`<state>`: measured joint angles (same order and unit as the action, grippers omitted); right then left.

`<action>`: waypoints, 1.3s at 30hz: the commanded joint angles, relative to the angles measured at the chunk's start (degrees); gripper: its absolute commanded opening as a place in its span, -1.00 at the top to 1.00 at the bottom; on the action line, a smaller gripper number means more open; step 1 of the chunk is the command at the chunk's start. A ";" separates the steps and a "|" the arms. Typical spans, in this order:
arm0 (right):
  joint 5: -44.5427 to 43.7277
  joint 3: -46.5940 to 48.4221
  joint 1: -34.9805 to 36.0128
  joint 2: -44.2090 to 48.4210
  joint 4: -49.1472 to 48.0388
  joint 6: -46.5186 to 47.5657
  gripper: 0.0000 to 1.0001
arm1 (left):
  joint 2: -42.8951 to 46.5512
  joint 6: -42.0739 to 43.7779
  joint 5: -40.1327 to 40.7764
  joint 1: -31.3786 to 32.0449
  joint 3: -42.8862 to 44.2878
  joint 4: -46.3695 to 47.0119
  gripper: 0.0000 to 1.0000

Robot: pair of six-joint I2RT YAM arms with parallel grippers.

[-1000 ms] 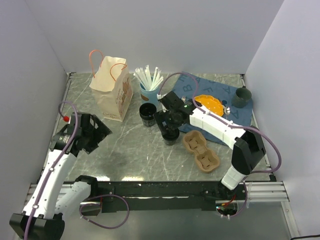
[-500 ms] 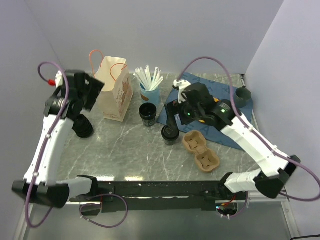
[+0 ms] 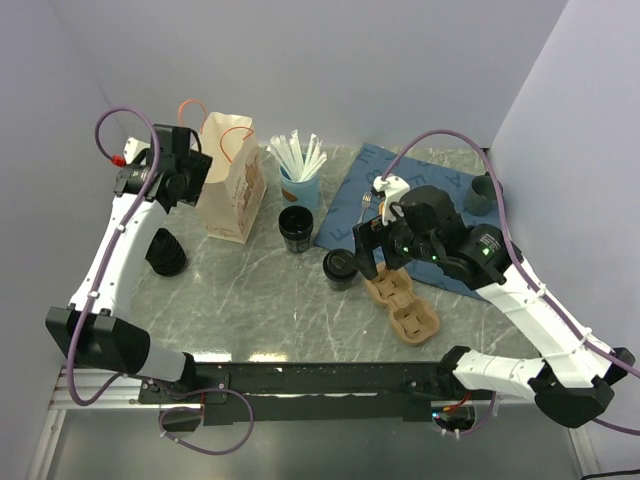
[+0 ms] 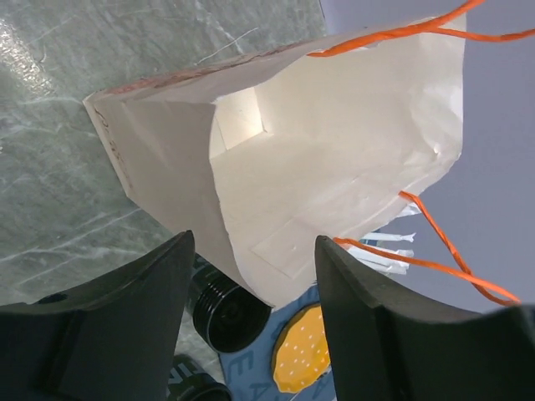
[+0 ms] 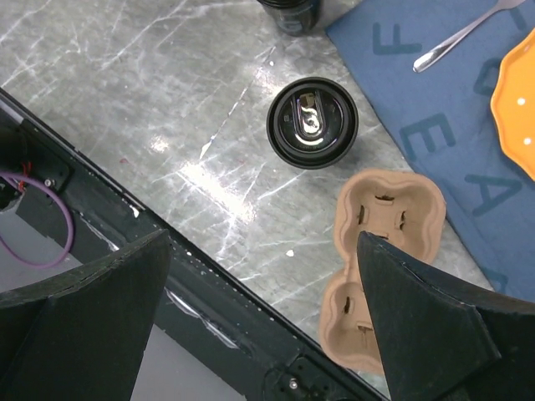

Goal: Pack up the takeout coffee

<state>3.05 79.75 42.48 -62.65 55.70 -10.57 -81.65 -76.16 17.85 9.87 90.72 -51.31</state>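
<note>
The takeout coffee (image 3: pixel 340 268), a black cup with a black lid, stands upright on the marble table; it also shows from above in the right wrist view (image 5: pixel 313 123). My right gripper (image 3: pixel 372 250) (image 5: pixel 263 242) hovers high above the table beside it, open wide and empty. The cardboard cup carrier (image 3: pixel 402 300) (image 5: pixel 384 225) lies just right of the cup. The paper bag (image 3: pixel 230 190) (image 4: pixel 318 167) stands open at the back left. My left gripper (image 3: pixel 190 178) (image 4: pixel 253 251) is open and empty, raised beside the bag's mouth.
A lidless black cup (image 3: pixel 296 228) (image 4: pixel 226 313) stands between the bag and the coffee. A light-blue cup of straws (image 3: pixel 300 185) is behind it. A blue mat (image 3: pixel 345 200) holds an orange plate (image 5: pixel 522 109), a fork (image 5: pixel 468 33) and a grey-green mug (image 3: pixel 482 195).
My right gripper has lifted off the lidded cup and drawn back, leaving it standing in place. My left arm has risen from low at the left up to the bag's mouth.
</note>
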 commanded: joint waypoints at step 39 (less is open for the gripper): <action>-2.96 9.38 -0.20 4.11 3.89 4.24 -1.00 | 15.54 21.05 -26.68 -0.55 24.78 -19.88 0.98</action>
<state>0.89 87.11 42.48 -60.69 59.77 -7.05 -69.34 -60.71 3.53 9.43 114.28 -64.64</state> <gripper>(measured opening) 0.997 0.020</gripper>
